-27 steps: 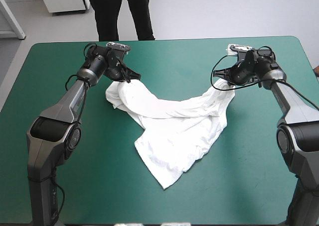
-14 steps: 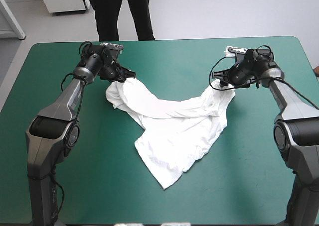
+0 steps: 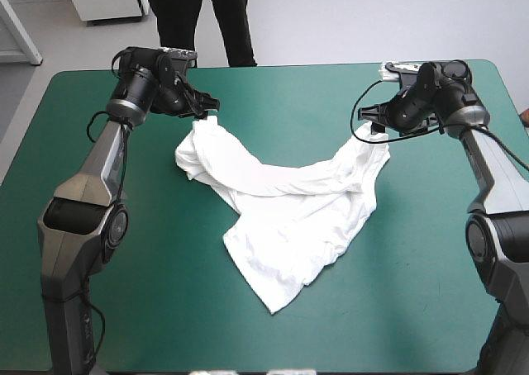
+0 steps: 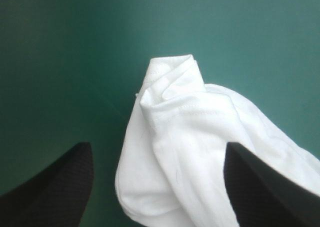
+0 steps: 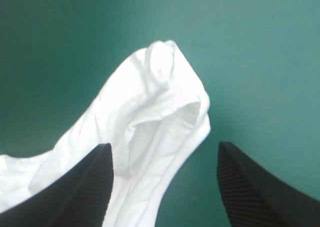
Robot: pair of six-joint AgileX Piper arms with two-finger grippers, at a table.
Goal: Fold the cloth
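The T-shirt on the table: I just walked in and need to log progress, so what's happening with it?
Neither arm holds the T-shirt. It lies crumpled and unfolded on the teal-green cover. The left gripper and the right gripper each hover over one end of it, fingers open. No fold is made yet.

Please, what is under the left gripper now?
One bunched end of the T-shirt lies under the open left gripper, resting on the teal-green cover. Whatever the cloth's folds cover, beneath or inside them, cannot be seen.
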